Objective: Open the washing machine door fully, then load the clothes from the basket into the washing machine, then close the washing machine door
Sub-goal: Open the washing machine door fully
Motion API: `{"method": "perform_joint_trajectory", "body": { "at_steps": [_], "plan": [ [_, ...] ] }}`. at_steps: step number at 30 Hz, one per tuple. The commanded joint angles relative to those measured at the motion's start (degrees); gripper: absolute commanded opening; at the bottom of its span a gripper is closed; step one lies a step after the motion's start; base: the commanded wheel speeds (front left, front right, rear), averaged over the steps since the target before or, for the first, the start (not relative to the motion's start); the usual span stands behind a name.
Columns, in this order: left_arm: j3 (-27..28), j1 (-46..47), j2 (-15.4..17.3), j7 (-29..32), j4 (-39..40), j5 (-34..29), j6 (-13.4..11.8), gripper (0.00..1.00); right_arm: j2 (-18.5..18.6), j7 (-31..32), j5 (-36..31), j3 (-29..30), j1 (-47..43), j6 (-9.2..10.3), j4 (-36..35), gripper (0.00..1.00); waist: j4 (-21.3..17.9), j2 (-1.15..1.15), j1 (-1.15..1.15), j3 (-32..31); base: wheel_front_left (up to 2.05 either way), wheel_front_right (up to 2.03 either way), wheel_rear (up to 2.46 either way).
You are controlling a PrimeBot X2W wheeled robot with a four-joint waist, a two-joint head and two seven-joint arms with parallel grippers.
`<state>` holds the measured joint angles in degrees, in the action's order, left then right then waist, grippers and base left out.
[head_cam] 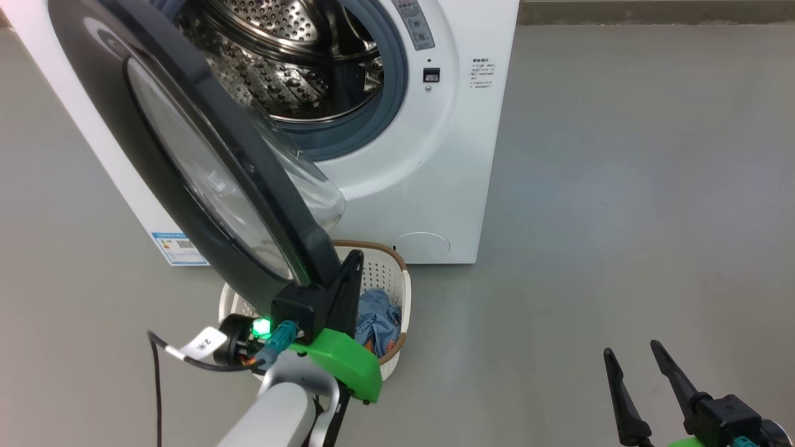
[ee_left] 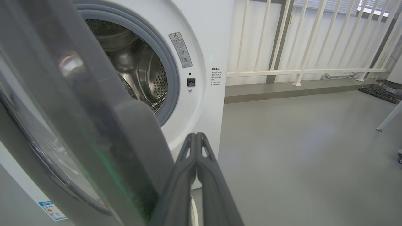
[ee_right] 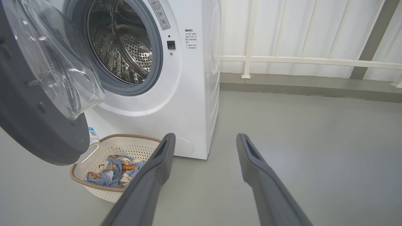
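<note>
Currently the washing machine door point(head_cam: 205, 167) stands swung out from the washing machine point(head_cam: 435, 155). By my estimate it is about halfway, not yet fully back. In the head view its black rim and glass bowl overhang the basket point(head_cam: 394, 273). The drum point(head_cam: 292, 62) is exposed, with no fabric in the part that shows.

Left gripper point(head_cam: 355, 257): fingers pressed together with nothing between them. It lies just beside the door's free edge, on the side facing the machine. Contact looks likely but cannot be confirmed. Judgement: the closed fingers are working as a hook or pusher to take the door wider.

The clothes point(head_cam: 376, 320): a blue and cream heap inside the basket, which sits on the floor point(head_cam: 621, 186) close in front of the machine, partly under the door.

Right gripper point(head_cam: 631, 351): fingers apart and empty, low at the right, well apart from both basket and machine.

Progress:
- Step one is underway but not complete.
- Loading has not begun, since all the fabric in sight lies in the basket.
- Closing the door is left.
- The door probably needs to clear the basket before either arm has an easy reach down to the fabric.
</note>
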<state>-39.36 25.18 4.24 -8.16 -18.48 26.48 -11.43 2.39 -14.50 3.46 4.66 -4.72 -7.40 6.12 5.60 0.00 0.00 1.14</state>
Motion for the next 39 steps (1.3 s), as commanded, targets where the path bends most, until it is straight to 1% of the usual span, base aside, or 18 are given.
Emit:
{"method": "perform_joint_trajectory", "body": {
  "at_steps": [1, 8, 13, 14, 20, 26, 39],
  "plan": [
    [2.15, 1.79, 0.77, -0.65, 0.82, 0.25, -0.53, 0.00, 0.49, -0.50, 0.25, -1.16, 1.42, -0.09, -1.66, 1.00, 0.04, 0.00, 0.00, 0.12, 0.00, 0.00, 0.00],
    [2.54, 1.65, 0.91, -1.52, 0.07, 0.55, -1.14, 0.00, 0.49, -0.50, 0.42, -1.08, 1.70, -0.09, -1.85, 1.00, 0.19, 0.00, 0.00, 0.70, 0.00, 0.00, 0.00],
    [3.27, 0.68, 1.30, -2.20, 0.26, 1.00, -2.07, 0.00, 0.49, -0.50, 0.55, -1.12, 1.92, -0.09, -1.98, 1.00, 0.17, 0.00, 0.00, 1.15, 0.00, 0.00, 0.00],
    [3.55, 0.19, 1.53, -2.54, 0.68, 1.01, -2.64, 0.00, 0.49, -0.50, 0.61, -1.05, 1.99, -0.09, -2.03, 1.00, 0.21, 0.00, 0.00, 1.33, 0.00, 0.00, 0.00],
    [3.39, -1.40, 2.25, -3.63, 3.25, 0.24, -3.86, 0.00, 0.49, -0.50, 0.70, -0.89, 2.09, -0.09, -2.11, 1.00, 0.50, 0.00, 0.00, 1.88, 0.00, 0.00, 0.00],
    [2.91, -2.94, 2.52, -4.19, 5.92, 0.02, -4.29, 0.00, 0.49, -0.50, 0.75, -0.85, 2.36, -0.09, -2.12, 1.00, 0.92, 0.00, 0.00, 2.28, 0.00, 0.00, 0.00],
    [3.23, -5.15, 4.04, -1.92, 8.27, 1.78, -4.95, 0.00, 0.49, -0.50, 0.61, -1.10, 2.86, -0.09, -2.01, 1.00, 1.65, 0.00, 0.00, 2.74, 0.00, 0.00, 0.00]
  ]
}}
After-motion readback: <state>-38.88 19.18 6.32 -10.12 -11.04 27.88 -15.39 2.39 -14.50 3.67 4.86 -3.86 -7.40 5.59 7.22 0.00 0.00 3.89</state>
